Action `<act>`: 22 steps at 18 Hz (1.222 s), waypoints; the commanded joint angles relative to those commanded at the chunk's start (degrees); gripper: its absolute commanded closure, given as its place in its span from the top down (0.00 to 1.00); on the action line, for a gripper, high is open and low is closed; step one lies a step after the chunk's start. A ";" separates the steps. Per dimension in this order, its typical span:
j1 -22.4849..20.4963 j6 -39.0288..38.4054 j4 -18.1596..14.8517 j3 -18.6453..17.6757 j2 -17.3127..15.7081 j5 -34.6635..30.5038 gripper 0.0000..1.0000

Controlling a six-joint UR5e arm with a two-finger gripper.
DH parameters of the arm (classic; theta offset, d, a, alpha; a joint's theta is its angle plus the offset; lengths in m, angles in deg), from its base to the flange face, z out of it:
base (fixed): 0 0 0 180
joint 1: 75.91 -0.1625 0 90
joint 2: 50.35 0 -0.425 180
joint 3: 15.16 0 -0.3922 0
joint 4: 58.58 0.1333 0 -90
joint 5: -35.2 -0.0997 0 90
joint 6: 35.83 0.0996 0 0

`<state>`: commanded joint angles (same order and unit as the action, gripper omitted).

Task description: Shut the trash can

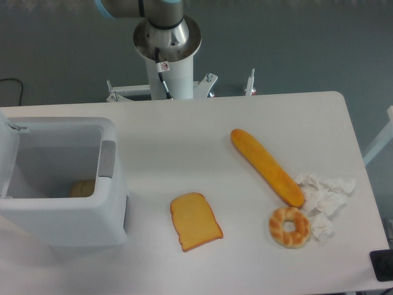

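So, closest to the camera's bottom edge there's a slice of toast lying flat near the middle of the white table, and off to the right a round bagel-ish ring that sits up against a pile of crumpled white tissue. A dark object pokes in at the bottom right corner, too cut off to tell what it is.

The trash can is on the left side of the table, white and boxy with rounded corners, and it's open. Its lid stands up along the left edge of the frame, and a grey latch sits on the right rim. Looking down inside, there's one tan roundish item resting on the bottom near the right wall. Can't tell what it is exactly, maybe a bread roll.

Further back, a long baguette lies diagonally, its lower end touching the tissue just above the ring.

Behind the table is the robot base, a white column with a silver joint. There's a small sticker with a red mark on it, way too tiny to read. No other writing shows anywhere.

The gripper isn't in the shot, so I can't tell how its fingers are set.
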<state>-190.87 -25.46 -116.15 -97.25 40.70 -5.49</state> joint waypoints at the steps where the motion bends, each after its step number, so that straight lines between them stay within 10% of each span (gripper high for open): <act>1: 0.44 0.00 0.09 0.00 0.35 0.26 1.00; 22: 4.48 0.00 0.26 0.62 4.13 1.93 1.00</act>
<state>-186.39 -25.46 -115.88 -96.63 44.83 -3.56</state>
